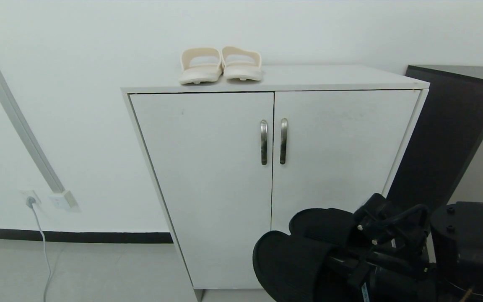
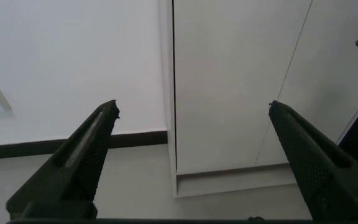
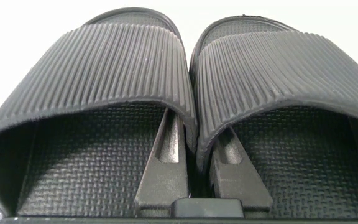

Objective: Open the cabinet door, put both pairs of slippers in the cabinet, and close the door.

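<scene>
Against the white wall [image 1: 57,105] stands the white cabinet [image 1: 329,79]. Its 2 flat doors [image 1: 208,188] are shut and meet at a thin seam, with 2 slim brushed-metal handles [image 1: 263,141] upright on either side of it. Bare grey floor [image 1: 78,268] lies open on the cabinet's left side. On its right a dark unit [image 1: 447,138] stands close against it.

On the cabinet's top, toward the left and near the front edge, sits 1 pair of cream slippers [image 1: 220,65], smooth, side by side and touching.

Low in front of the right door, the right gripper [image 3: 196,155] is clamped on the black slippers [image 1: 304,247]. 1 finger [image 3: 163,168] lies inside each shoe, pinching the 2 adjoining side walls together. Their straps are ribbed and their footbeds diamond-patterned.

The left gripper [image 2: 191,109] hangs with its fingers wide apart, holding nothing, facing the cabinet's lower left corner.
</scene>
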`<state>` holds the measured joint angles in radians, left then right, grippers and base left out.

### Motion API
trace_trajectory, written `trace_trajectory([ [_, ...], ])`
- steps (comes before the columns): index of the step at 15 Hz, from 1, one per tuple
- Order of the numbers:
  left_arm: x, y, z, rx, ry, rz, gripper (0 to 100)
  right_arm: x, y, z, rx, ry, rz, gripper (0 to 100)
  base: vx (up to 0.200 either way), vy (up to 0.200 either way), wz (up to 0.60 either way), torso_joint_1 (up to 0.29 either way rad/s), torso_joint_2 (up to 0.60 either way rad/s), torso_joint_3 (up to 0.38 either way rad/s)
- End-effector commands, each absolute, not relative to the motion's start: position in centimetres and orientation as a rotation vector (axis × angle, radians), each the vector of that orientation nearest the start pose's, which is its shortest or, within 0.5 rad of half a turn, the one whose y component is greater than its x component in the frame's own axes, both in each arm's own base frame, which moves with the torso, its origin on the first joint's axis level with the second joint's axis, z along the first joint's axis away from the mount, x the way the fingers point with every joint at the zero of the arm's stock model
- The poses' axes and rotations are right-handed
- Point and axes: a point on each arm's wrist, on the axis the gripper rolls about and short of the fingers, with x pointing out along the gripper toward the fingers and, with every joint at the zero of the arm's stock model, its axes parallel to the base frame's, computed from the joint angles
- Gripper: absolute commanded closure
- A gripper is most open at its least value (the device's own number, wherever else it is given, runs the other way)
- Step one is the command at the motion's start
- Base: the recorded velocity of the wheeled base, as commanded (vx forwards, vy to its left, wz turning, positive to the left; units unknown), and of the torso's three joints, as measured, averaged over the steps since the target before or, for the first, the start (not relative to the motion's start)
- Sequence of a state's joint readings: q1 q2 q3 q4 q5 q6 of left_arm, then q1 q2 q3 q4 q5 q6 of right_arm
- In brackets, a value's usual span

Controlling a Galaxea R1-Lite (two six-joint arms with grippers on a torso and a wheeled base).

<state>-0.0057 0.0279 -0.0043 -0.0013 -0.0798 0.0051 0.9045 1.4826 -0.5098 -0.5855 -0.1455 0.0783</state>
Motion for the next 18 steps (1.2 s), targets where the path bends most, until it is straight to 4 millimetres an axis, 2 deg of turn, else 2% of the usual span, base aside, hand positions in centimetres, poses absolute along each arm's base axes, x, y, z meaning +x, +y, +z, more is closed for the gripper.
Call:
trace_trajectory([
  [1, -2.2, -0.2, 9.7, -0.029, -0.003, -0.091, 0, 14.4, 17.9, 15.8, -0.125, 0.375, 0.736, 100, 0.000, 0.000, 0.00, -0.007, 0.08, 0.076],
  [2, -2.4, -0.2, 12.5, -0.107, -0.036, -0.103, 0, 14.4, 17.8, 15.8, -0.124, 0.373, 0.736, 100, 0.000, 0.000, 0.00, 0.000, 0.00, 0.000],
  [3, -1.7, -0.3, 14.0, -0.122, 0.009, -0.150, 0, 14.4, 17.8, 15.8, -0.125, 0.375, 0.736, 100, 0.000, 0.000, 0.00, 0.000, 0.00, 0.000],
  [4, -1.0, -0.4, 14.4, -0.123, 0.054, -0.190, 0, 14.4, 17.8, 15.8, -0.124, 0.375, 0.737, 100, 0.000, 0.000, 0.00, 0.000, 0.00, 0.000],
  [6, 2.8, -0.7, 16.1, -0.140, 0.164, -0.316, 0, 14.4, 17.8, 15.8, -0.125, 0.376, 0.737, 100, 0.000, 0.000, 0.00, 0.000, 0.00, 0.000],
  [10, 9.2, -1.5, 18.0, -0.146, 0.163, -0.556, 0, 14.5, 18.0, 15.6, -0.129, 0.380, 0.739, 100, 0.000, 0.000, 0.00, 0.000, 0.00, 0.000],
  [13, 12.0, -3.1, 19.5, -0.142, 0.178, -0.663, 0, 14.3, 18.4, 15.6, -0.133, 0.380, 0.754, 100, 0.000, 0.000, 0.00, 0.000, 0.00, 0.000],
  [18, 16.5, -7.3, 22.8, -0.122, 0.172, -0.853, 0, 14.4, 18.6, 15.5, -0.127, 0.371, 0.757, 100, 0.000, 0.000, 0.00, 0.000, 0.00, 0.000],
])
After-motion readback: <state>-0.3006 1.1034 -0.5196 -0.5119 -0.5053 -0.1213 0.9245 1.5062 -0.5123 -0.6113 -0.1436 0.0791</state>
